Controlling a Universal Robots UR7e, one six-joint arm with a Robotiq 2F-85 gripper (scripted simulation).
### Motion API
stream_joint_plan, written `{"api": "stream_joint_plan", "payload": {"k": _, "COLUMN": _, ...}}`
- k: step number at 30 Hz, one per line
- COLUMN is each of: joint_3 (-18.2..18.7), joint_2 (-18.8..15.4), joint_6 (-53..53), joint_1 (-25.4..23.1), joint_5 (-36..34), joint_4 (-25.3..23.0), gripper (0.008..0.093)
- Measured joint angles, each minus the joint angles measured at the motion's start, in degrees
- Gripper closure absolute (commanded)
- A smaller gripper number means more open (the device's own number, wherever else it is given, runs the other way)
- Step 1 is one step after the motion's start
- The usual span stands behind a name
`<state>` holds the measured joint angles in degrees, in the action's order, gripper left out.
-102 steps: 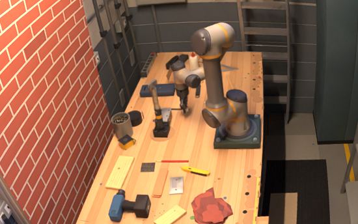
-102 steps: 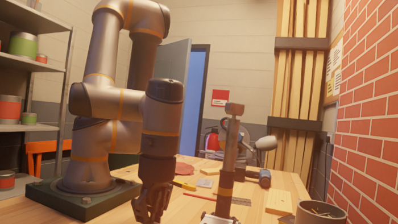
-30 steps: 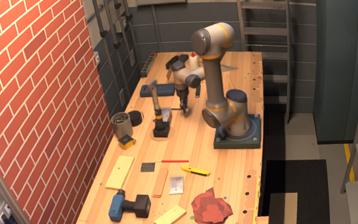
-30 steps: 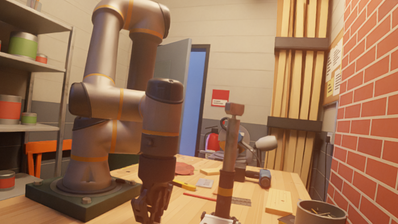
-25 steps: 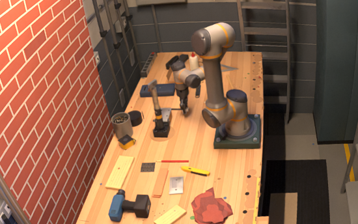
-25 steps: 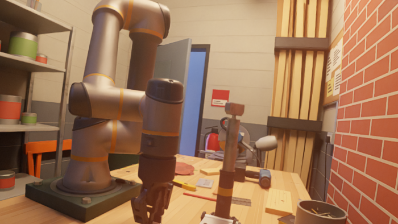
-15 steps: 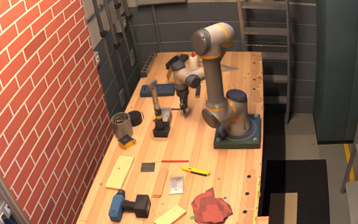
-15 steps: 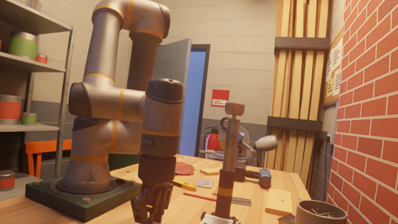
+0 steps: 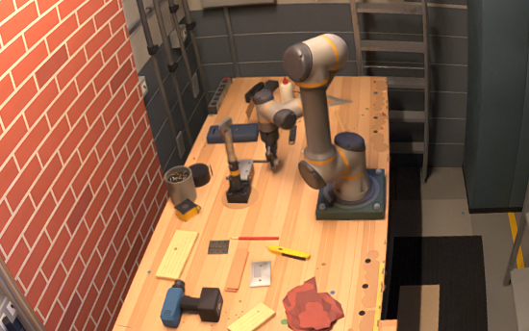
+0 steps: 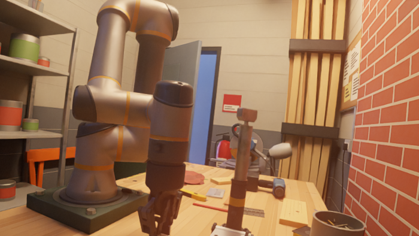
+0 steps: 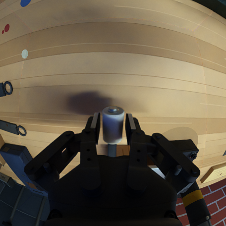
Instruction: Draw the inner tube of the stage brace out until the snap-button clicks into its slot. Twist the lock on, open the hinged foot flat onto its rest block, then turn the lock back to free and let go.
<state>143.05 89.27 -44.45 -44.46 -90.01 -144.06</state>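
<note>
The stage brace (image 9: 234,161) stands upright on its dark base near the bench's left side, and a thin lever runs from its collar toward my gripper (image 9: 272,161). The inner tube (image 10: 243,146) is drawn up out of the outer tube, with the yellow-banded lock collar (image 10: 237,201) below and the brown hinged foot (image 10: 246,114) at the top. A grey cylindrical knob (image 11: 113,124) at the lever's end sits between my fingers in the wrist camera. My gripper (image 11: 113,124) is open around the knob and holds nothing.
The arm's base plate (image 9: 352,195) takes up the bench to the right of the brace. A blue case (image 9: 233,133) lies behind, a metal can (image 9: 180,183) and yellow tape measure (image 9: 187,210) to the left. Boards, a drill (image 9: 190,303) and a red rag (image 9: 311,305) lie at the near end.
</note>
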Motion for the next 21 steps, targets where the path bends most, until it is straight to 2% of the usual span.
{"api": "stream_joint_plan", "payload": {"k": 21, "joint_3": -2.06, "joint_2": 5.03, "joint_6": 0.00, "joint_1": 0.00, "joint_5": 0.00, "joint_4": 7.05, "gripper": 0.0604}}
